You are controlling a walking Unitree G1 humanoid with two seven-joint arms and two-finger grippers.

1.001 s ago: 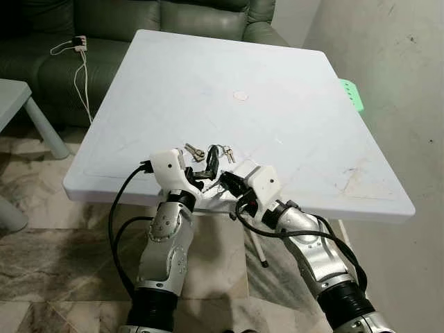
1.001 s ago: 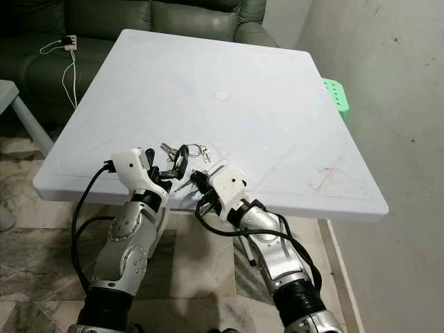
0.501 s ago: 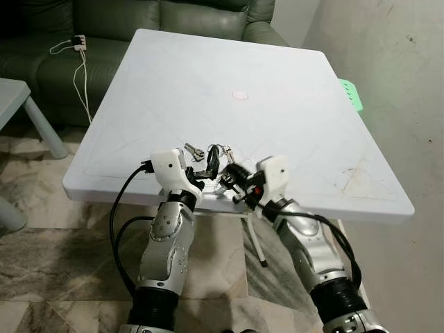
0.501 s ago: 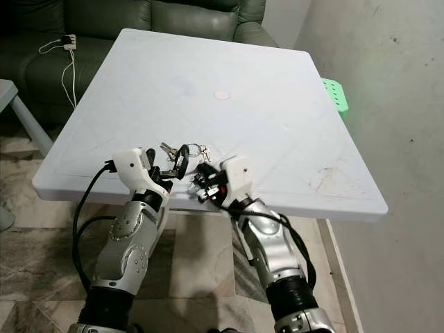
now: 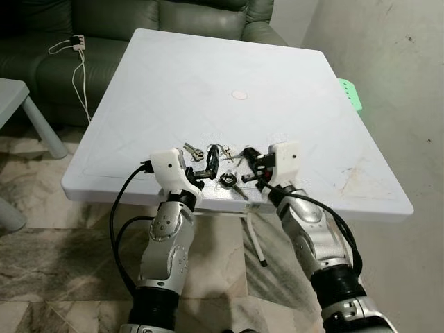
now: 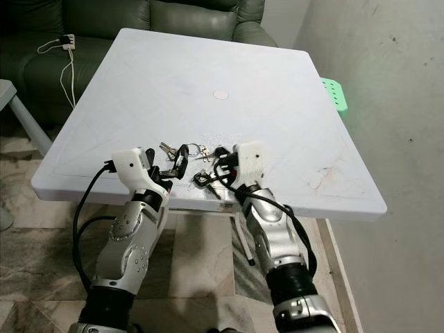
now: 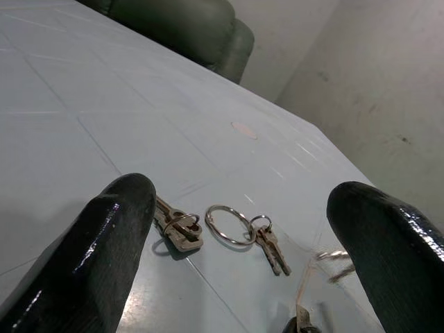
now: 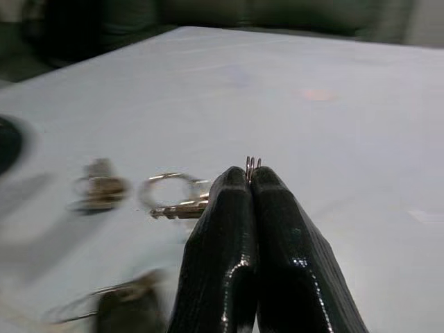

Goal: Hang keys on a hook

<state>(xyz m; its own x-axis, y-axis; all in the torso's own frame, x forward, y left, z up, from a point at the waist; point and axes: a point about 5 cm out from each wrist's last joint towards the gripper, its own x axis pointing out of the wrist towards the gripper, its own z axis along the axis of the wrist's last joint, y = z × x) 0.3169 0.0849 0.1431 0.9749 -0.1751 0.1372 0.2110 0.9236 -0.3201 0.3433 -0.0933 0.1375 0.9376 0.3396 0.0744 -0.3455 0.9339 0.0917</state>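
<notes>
Metal key ring (image 8: 252, 162) is clamped between my right gripper's (image 8: 250, 182) closed fingers, near the table's (image 5: 173, 76) front edge. Left gripper (image 7: 236, 229) rests spread apart, beside loose keys (image 7: 229, 229).

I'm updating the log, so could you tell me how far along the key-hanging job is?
Done: the right gripper is shut on a key ring. In hand: holding it just above the white table. Left: no hook is in sight; the other keys lie near the open left gripper's fingers.
</notes>
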